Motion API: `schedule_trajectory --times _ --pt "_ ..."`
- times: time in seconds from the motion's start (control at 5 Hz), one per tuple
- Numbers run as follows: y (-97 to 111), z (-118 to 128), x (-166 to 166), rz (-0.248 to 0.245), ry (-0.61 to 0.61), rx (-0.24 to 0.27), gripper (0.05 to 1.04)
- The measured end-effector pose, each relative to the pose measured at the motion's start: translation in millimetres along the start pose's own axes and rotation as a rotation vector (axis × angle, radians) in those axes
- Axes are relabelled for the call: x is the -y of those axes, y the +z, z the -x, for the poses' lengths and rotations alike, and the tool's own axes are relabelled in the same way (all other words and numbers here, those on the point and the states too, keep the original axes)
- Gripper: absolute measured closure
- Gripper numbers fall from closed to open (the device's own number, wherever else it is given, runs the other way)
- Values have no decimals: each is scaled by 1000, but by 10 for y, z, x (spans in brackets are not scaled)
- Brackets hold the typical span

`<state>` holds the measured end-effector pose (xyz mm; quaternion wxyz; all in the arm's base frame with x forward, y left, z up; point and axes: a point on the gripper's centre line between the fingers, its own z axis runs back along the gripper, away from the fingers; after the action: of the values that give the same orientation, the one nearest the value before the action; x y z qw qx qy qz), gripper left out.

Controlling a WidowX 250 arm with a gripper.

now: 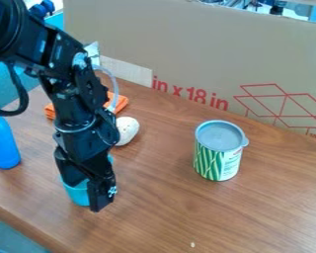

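The black pincer (87, 196) hangs down over the left part of the brown wood counter (266, 217). It is right by a blue-green cup (77, 194), and it hides a lot of the cup from view. I cannot tell how far open the pincer is, or if it has hold of the cup. The top of the cup is hidden too, so what is in it cannot be seen.

Well apart from them, to the right, a can (217, 160) stands up straight. It is white and green, with long green beans drawn on it. A gray lid (220, 135) with a little tab sits on top, so the inside of the can is covered.

At the left edge is a bright blue bottle (2, 144). Just behind the arm are a white, lumpy thing (126, 130) and a folded orange cloth (121, 104). A big cardboard sheet (193, 54) with red marks stands along the back.
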<state>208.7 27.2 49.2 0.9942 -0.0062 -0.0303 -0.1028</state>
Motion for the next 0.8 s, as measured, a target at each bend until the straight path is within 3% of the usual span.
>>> schedule_trajectory --times 0.4,0.6,0.8 --pt "-17 -11 -9 -2 -1 31 701" --pt "25 -16 35 -9 -17 34 915" --pt "102 -20 100 -29 -22 23 993"
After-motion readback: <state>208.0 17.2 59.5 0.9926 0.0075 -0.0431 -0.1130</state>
